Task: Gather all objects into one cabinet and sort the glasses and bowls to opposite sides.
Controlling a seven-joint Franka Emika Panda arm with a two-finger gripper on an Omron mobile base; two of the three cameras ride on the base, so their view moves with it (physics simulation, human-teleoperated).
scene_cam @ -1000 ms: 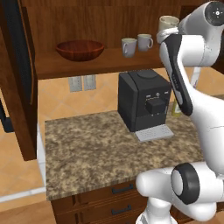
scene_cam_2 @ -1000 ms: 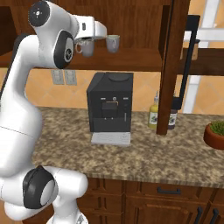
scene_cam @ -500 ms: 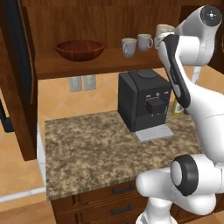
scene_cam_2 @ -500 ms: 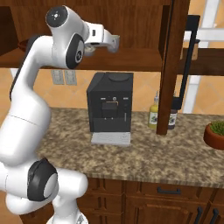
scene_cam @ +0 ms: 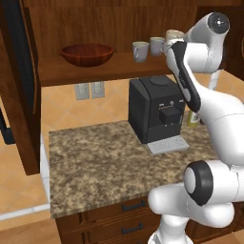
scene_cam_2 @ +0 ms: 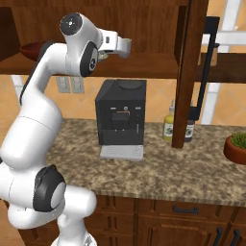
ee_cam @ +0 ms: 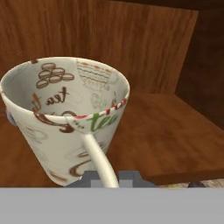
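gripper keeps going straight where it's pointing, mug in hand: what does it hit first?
Probably the cabinet's back wall. The gripper is shut on the printed mug by its handle, pointing into the cabinet over the shelf board. Nothing else shows ahead, though the mug hides part of the line.

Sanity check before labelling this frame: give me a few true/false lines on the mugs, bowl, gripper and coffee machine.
1. The gripper is shut on a mug. True.
2. The bowl sits on the counter. False: it is on the cabinet shelf.
3. Two other mugs stand on the shelf, right of the bowl. True.
4. The coffee machine is inside the cabinet. False: it stands on the counter below.
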